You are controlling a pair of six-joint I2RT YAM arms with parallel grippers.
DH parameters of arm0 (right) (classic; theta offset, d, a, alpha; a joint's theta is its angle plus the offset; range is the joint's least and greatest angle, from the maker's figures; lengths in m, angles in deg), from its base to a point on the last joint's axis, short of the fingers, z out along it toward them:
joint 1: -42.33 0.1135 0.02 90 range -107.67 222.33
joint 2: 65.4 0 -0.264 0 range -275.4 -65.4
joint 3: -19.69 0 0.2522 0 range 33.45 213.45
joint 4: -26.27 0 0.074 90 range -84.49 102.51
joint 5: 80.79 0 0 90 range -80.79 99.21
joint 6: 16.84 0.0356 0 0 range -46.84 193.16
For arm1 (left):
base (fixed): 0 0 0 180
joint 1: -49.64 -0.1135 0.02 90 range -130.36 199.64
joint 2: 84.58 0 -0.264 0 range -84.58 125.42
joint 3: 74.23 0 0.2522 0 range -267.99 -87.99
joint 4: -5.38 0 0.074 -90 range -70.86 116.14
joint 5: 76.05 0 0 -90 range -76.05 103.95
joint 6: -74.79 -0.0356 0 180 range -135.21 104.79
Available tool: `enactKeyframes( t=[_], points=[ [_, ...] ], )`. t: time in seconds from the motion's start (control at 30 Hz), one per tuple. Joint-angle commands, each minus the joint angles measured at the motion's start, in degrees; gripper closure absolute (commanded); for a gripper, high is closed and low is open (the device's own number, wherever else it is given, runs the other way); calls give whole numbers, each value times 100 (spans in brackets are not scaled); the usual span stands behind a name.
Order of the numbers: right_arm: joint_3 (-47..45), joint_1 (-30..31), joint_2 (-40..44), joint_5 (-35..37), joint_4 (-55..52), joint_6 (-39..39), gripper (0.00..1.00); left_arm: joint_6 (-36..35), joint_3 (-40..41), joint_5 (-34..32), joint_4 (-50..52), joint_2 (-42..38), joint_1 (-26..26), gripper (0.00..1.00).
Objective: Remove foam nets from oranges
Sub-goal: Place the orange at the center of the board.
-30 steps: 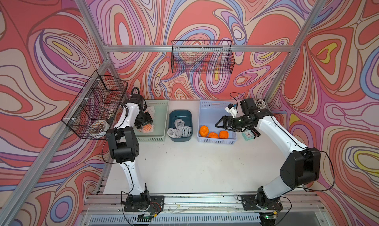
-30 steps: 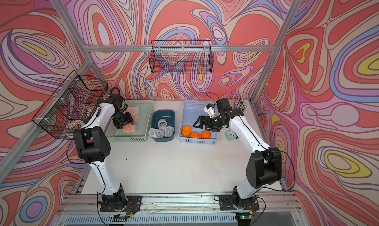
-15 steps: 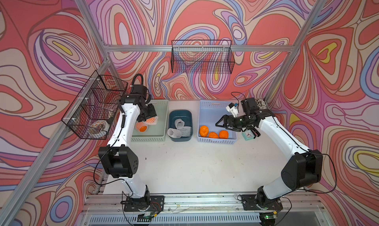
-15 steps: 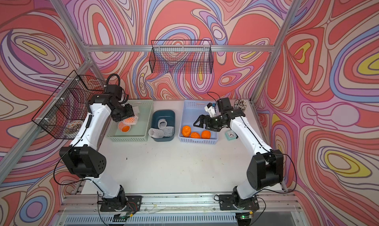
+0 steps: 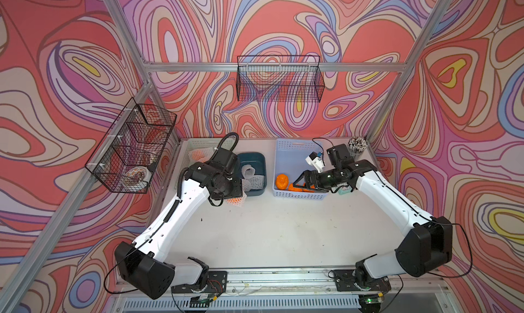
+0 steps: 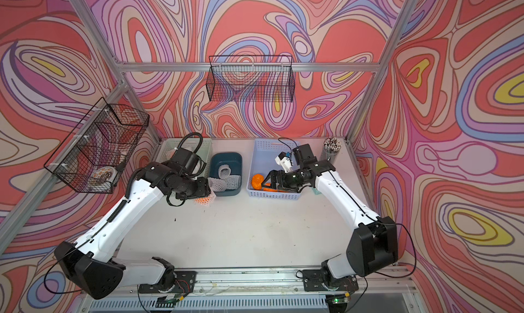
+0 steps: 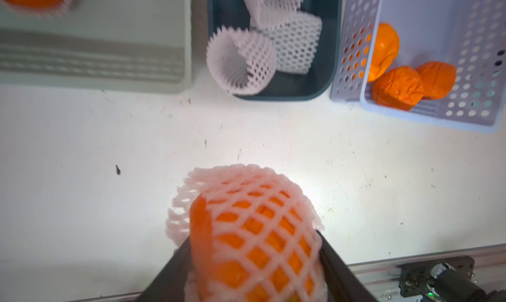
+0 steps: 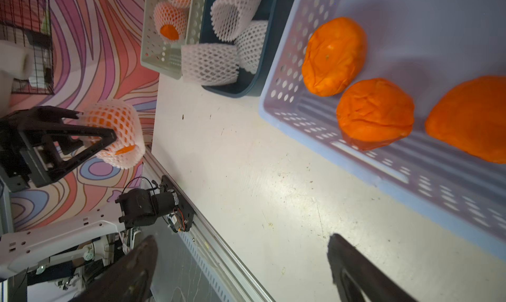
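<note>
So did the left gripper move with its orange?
Yes. The left gripper carried the netted orange out of the pale green basket, forward over the table.

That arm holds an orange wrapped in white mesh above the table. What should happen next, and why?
Probably the right pincer should swing across to the loose end of the foam net. The left pincer is clamped on the netted orange above the table, while the right one hangs open and empty by the blue basket, so it is free to pull.
</note>
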State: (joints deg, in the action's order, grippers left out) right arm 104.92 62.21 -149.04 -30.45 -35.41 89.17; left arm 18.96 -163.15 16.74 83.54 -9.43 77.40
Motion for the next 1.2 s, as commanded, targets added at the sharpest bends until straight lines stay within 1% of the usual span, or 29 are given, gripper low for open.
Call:
enactKeyframes(
  t=[0.0,0.17,0.33,0.47,0.57,0.67,0.83,0.9,0.97,1.07,1.17],
  points=[
    [-325,265,114,-80,248,149,2,921,571,61,-364,-209,427,43],
    [-431,693,-61,-30,262,92,2,1462,1139,-46,-946,-50,1131,44],
    [-539,1100,-205,121,299,40,2,1718,1399,76,-1534,463,1497,44],
    [-671,1407,-239,249,414,57,2,1862,1573,230,-2058,867,1604,44],
    [-836,1660,-289,305,705,212,2,1909,1639,342,-2333,1137,1661,44],
    [-931,2062,-405,454,937,293,2,2000,1786,544,-2691,1412,1670,44],
    [-949,2545,-711,740,1165,271,2,2057,1819,617,-2874,1760,1721,44],
    [-971,2624,-772,796,1252,288,2,2076,1848,652,-2973,1854,1715,44],
    [-1071,2649,-751,880,1400,337,2,2085,1795,604,-2863,2002,1719,44],
    [-1257,2657,-724,858,1642,362,2,2045,1727,705,-2958,2188,1718,44],
    [-1485,2657,-730,880,1917,376,3,1959,1592,816,-2996,2292,1716,40]
  ],
)
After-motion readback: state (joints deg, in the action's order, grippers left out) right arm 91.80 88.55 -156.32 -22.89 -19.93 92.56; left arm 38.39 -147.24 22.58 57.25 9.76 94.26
